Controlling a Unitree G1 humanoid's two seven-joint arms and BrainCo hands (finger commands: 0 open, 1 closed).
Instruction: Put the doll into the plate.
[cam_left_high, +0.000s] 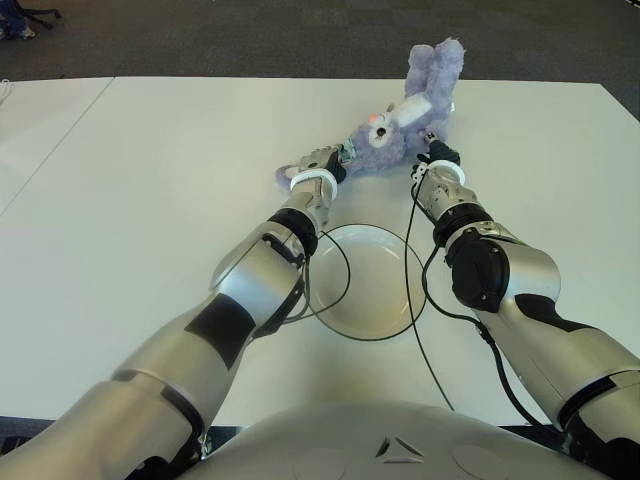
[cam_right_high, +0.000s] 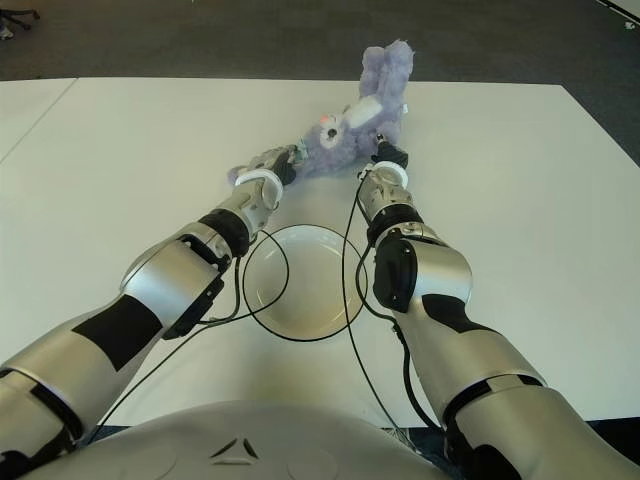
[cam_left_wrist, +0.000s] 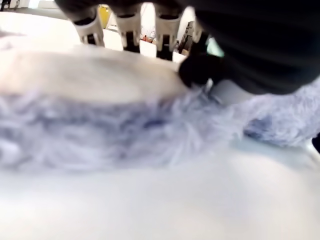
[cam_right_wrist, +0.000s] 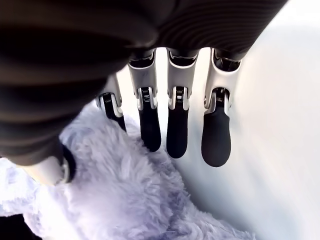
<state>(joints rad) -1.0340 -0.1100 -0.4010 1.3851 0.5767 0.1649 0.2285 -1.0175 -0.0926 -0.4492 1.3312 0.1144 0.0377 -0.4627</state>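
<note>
While both arms reach forward over it, the plate (cam_left_high: 375, 285) sits nearest the robot, white and bare, between the two forearms, with black cables from the arms trailing across its rim. That placement looks handy: the drop-off lies directly on the way back from the doll.

Just past the plate, the left hand (cam_left_high: 318, 165) is at the doll's (cam_left_high: 405, 115) near end. Its wrist view shows the fingers (cam_left_wrist: 90, 30) stretched over the pale and purple fur with the thumb pressed into the pile, so it appears to be closing on the doll, though I cannot tell whether the grip is firm. The right hand (cam_left_high: 432, 158) comes in from the other side, beside the doll's body. Its wrist view shows four straight fingers (cam_right_wrist: 215, 135) held apart, hanging over the fur and the table, clamped on nothing. My reading is that the two hands bracket the soft toy from either side so it cannot slide away when squeezed.

The doll itself lies on the table (cam_left_high: 160, 180) beyond the plate, well outside it, stretched away from the robot with its far limbs pointing toward the table's back edge. So the task is at the grasping step, with the lift and carry not yet done.

The table is smooth, white and matte. Beyond its far edge runs dark grey carpet (cam_left_high: 250, 35).
</note>
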